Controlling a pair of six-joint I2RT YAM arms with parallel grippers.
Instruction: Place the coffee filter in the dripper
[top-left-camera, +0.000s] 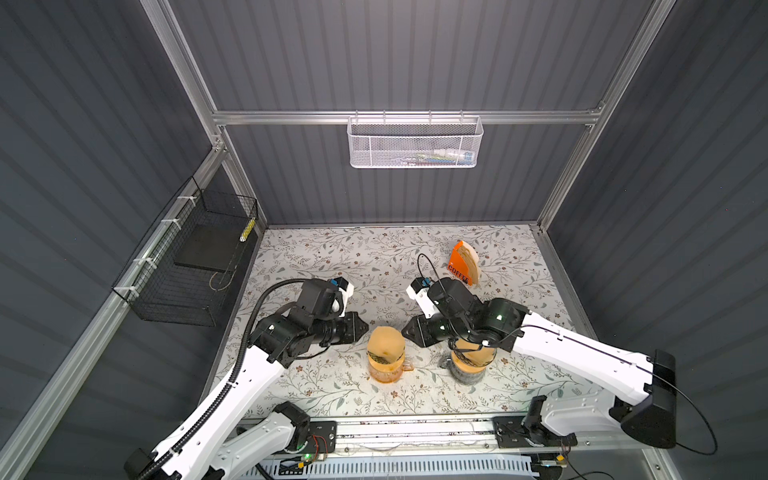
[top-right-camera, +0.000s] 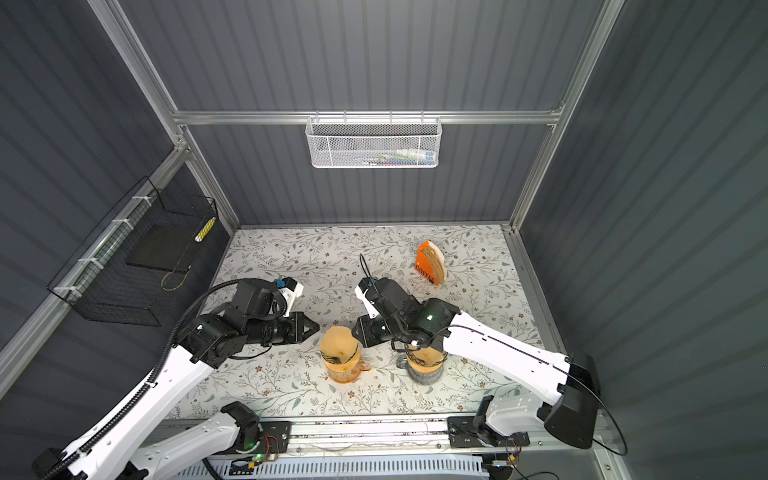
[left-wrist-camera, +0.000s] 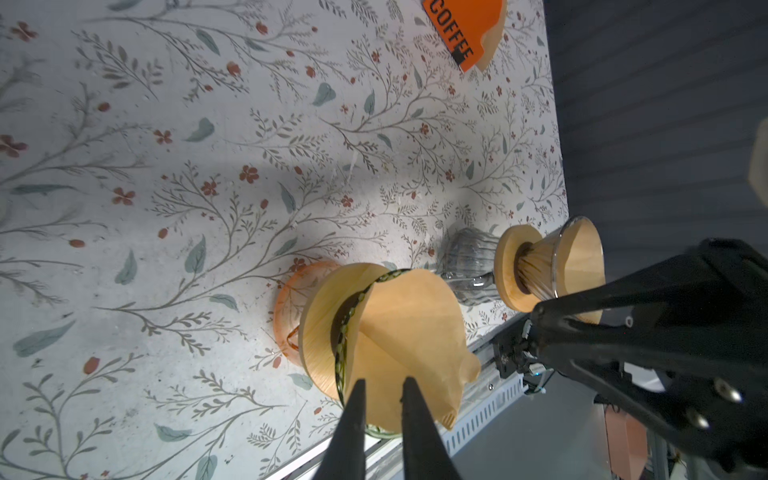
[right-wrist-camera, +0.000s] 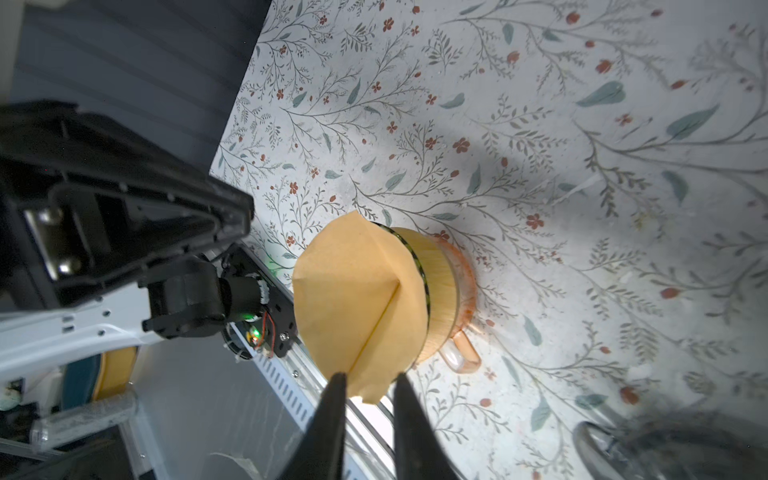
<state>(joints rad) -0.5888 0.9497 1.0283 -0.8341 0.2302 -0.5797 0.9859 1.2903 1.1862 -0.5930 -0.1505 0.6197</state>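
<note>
Coffee filter (left-wrist-camera: 411, 316) rests on the dripper (left-wrist-camera: 316, 328) between the narrowly parted left gripper (left-wrist-camera: 384, 381) and wider-parted right gripper (right-wrist-camera: 370, 377), both empty.

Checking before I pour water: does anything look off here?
Yes: the paper filter on the dripper atop the orange jug sits crooked, creased and sticking out past the rim, not pressed down inside.
</note>
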